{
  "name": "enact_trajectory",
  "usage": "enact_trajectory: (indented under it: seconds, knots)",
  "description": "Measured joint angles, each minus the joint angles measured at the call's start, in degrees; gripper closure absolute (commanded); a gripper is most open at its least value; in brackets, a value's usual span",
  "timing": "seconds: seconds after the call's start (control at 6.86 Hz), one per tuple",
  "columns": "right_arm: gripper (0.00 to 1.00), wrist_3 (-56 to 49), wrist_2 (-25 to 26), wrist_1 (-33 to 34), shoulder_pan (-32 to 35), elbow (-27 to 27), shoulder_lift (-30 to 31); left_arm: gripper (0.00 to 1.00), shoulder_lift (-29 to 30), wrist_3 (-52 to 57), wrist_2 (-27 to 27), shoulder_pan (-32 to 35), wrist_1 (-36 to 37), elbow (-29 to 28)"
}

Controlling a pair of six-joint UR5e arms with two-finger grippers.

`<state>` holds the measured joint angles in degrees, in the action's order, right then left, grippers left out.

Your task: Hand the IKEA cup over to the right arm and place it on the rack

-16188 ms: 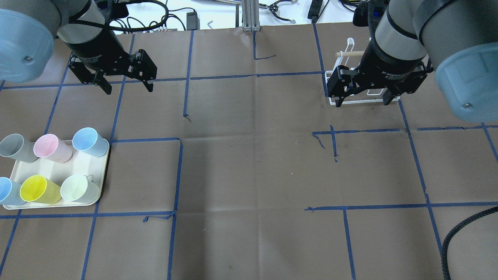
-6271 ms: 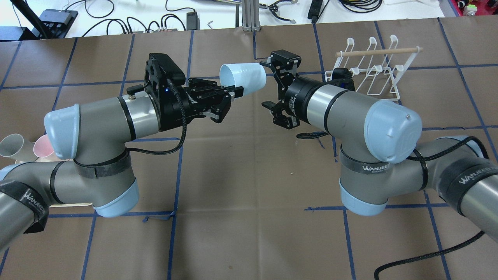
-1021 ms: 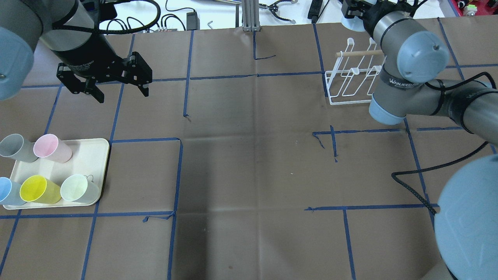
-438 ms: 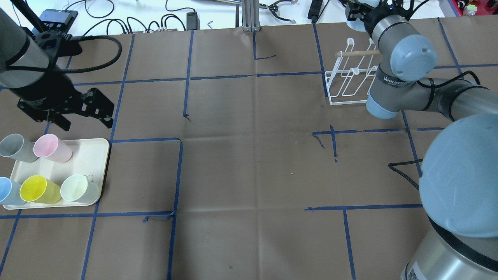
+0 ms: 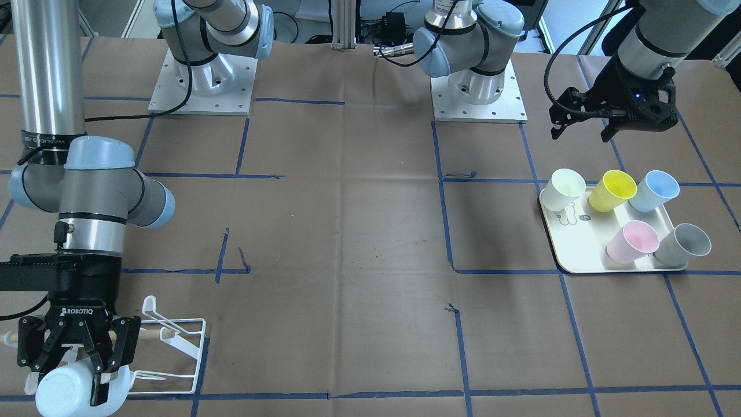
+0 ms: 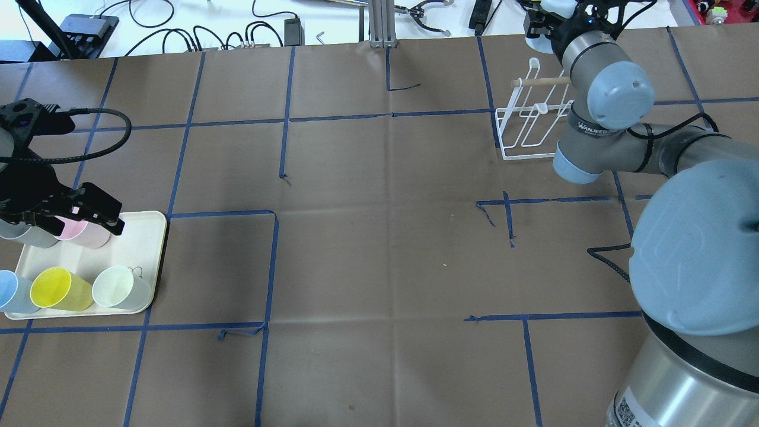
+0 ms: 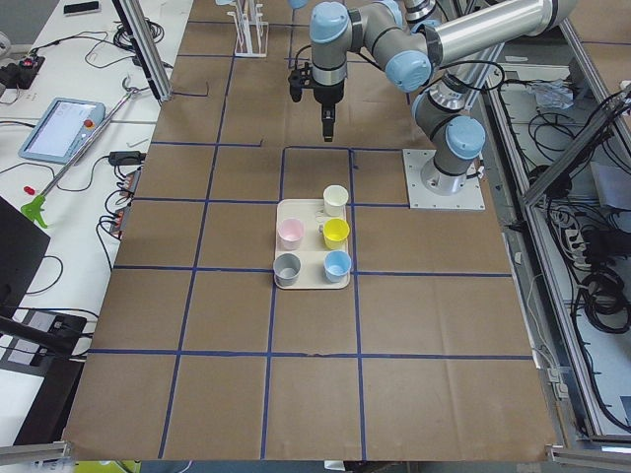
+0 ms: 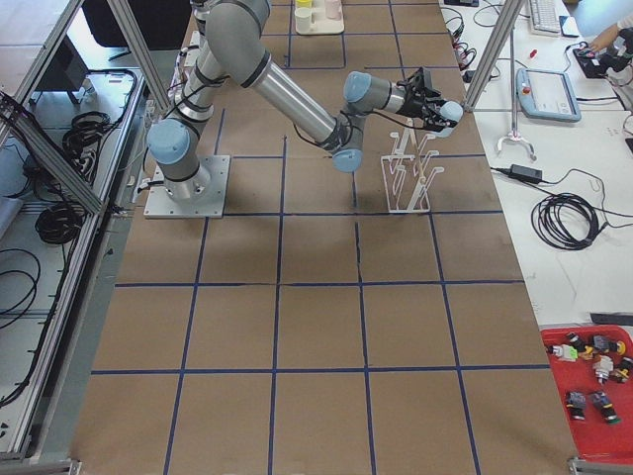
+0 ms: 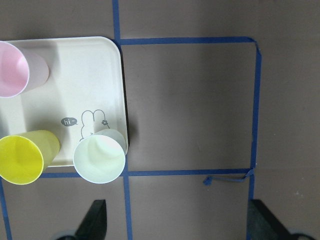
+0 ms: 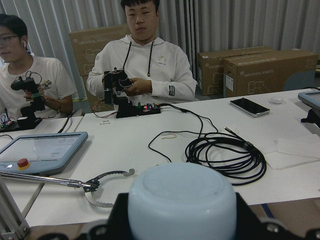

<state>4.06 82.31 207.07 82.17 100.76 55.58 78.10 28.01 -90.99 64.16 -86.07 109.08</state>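
Note:
My right gripper [image 5: 66,382] is shut on a pale blue IKEA cup [image 5: 58,395], held at the far side of the white wire rack [image 5: 179,347]. In the right wrist view the cup's base [image 10: 182,200] fills the space between the fingers. From overhead the rack [image 6: 531,127] stands at the back right, with the right gripper [image 6: 545,26] just beyond it. My left gripper [image 6: 65,220] hangs open above the table beside the cream tray [image 6: 139,237], nearest the whitish cup. Its fingertips [image 9: 95,222] stand wide apart in the left wrist view.
On the tray [image 5: 579,249] stand pink [image 5: 631,240], grey [image 5: 683,243], yellow [image 5: 613,188], blue [image 5: 654,190] and whitish [image 5: 564,188] cups. Two people sit at a white bench with coiled cables [image 10: 225,150] beyond the rack.
My left gripper has come down and toward the robot, from beyond the tray to near its whitish cup. The right arm has taken the cup and now holds it by the rack.

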Motion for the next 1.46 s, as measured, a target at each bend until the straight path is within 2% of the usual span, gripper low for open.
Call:
enact_trajectory:
  seconds: [0.29, 0.58, 0.73, 0.88, 1.17, 1.46]
  knots:
    - [0.92, 0.2, 0.1, 1.8, 0.1, 0.1, -1.5, 0.01, -0.1, 2.2, -1.8, -2.0, 1.4, 2.1]
    - [0.91, 0.2, 0.8, 2.9, 0.5, 0.5, -2.8, 0.01, 0.1, 3.7, -2.4, -3.7, 9.1, 8.3]
    - [0.66, 0.2, 1.5, 3.0, 0.7, 1.3, -3.0, 0.01, 0.5, 4.3, -2.5, -4.0, 15.2, 12.6]
    - [0.01, 0.2, 1.9, 3.0, 0.9, 2.1, -3.0, 0.01, 1.2, 4.5, -2.5, -4.2, 20.6, 16.3]
    - [0.0, 0.1, 2.9, 2.4, 1.6, 2.8, -2.9, 0.01, 3.8, 4.6, -2.4, -4.7, 28.2, 20.9]
    - [0.0, 0.2, 3.2, 2.1, 2.3, 2.6, -2.2, 0.01, 6.3, 4.6, -2.3, -5.7, 32.4, 23.4]
